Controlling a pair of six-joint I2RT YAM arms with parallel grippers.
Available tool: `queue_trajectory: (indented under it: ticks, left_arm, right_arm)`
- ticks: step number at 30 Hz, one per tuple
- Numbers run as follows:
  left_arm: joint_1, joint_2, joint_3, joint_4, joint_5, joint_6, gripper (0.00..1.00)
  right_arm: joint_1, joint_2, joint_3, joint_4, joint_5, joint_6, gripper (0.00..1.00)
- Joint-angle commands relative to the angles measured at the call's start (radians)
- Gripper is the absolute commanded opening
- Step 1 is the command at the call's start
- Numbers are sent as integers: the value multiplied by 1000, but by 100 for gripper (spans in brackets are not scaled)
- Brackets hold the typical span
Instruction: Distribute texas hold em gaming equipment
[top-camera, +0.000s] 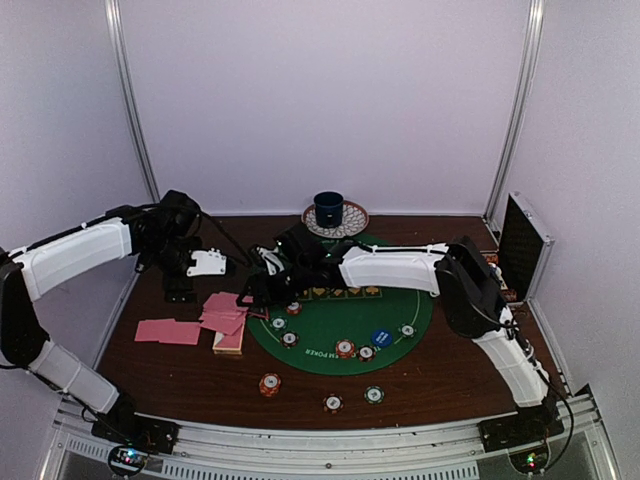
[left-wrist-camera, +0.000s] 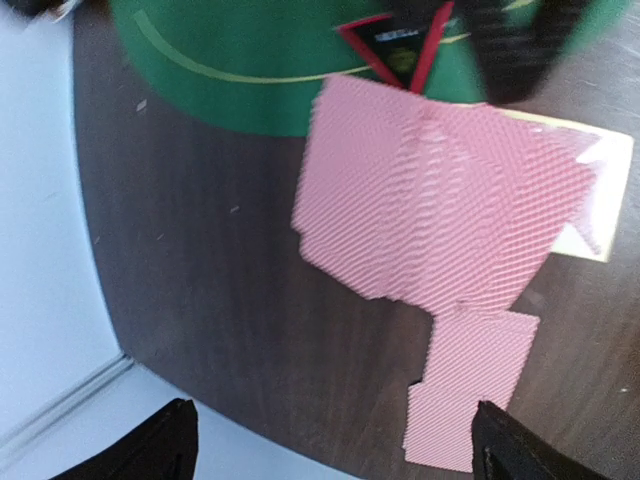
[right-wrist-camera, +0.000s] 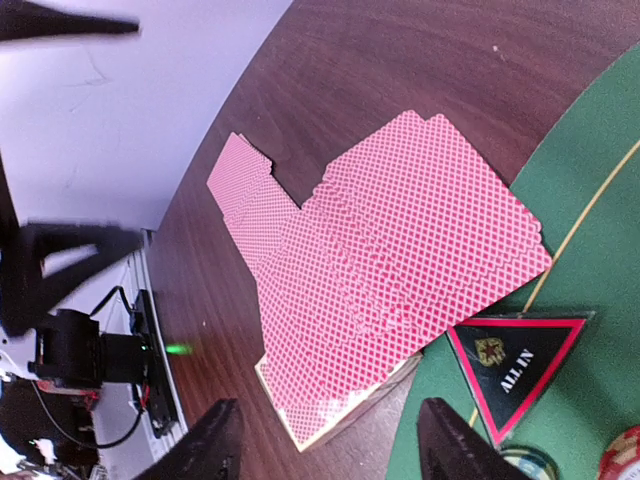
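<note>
Right hand (right-wrist-camera: 330, 450): fingers spread, nothing between them. It hung just above the loose pile of pink-backed cards (right-wrist-camera: 400, 260) at the left rim of the green felt mat (top-camera: 322, 325). The pile was fanned untidily, backs up, on the dark wood bench (top-camera: 430, 380), with one corner lapping over the mat's edge. A pale yellow edge showed beneath it; could not tell what it was. Two more cards (top-camera: 168, 331) lay flat on the bench just left of the pile; could not tell whether they touched it.

Left hand (left-wrist-camera: 335, 440): fingers wide apart, empty, raised over the bench to the left rear of the pile.

Writing: the black triangle marker (right-wrist-camera: 515, 365), red-bordered, read "ALL IN" in white beside a small gold emblem. It lay on the mat just beside the pile's corner. The mat's print along its near arc ended in "POKER"; the rest was not legible. The blue marker disc (top-camera: 381, 338) on the mat carried white lettering too small to read.

Chips: several edge-striped chips (top-camera: 345, 348) were scattered on the mat. Three more (top-camera: 333, 403) sat on the bench just in front of it, the left one orange.

Behind the mat stood a dark blue cup (top-camera: 328, 208) on a patterned saucer (top-camera: 352, 222). An open metal case (top-camera: 522, 250) stood at the bench's right edge.
</note>
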Motion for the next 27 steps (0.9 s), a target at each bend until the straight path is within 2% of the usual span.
queue_trajectory:
  ticks: [1,3,6,8,10,13,16,19,22,27]
  left_arm:
    - [77,-25,66,168,-138,-151,98]
    - [95,-8,97,129,-90,-149,98]
    - [95,56,143,22,12,-113,97]
    - [95,103,165,-45,85,-66,98]
    - [106,145,194,-73,165,-39,98]
    - [148,203,245,-14,272,-74,98]
    - [159,296,309,27,263,-126,92]
    - [159,363,300,148,214,-173,89]
    - [160,407,284,252,189,-225,89]
    - [160,503,306,288,165,-280,88]
  right_arm:
    - [-4,-131,-89,-11,86,20,71]
    - [-3,-145,-107,-20,88,69,78]
    - [4,-138,-103,-32,83,152,80]
    - [5,-128,-68,-99,106,186,80]
    - [-5,-123,-65,-91,108,252,81]
    - [-13,-110,-107,1,70,437,81]
    - [-5,-99,-177,152,40,622,78]
    - [12,-70,-207,272,21,772,76]
    - [37,-47,-183,255,57,830,71]
    - [58,-19,-166,267,128,930,70]
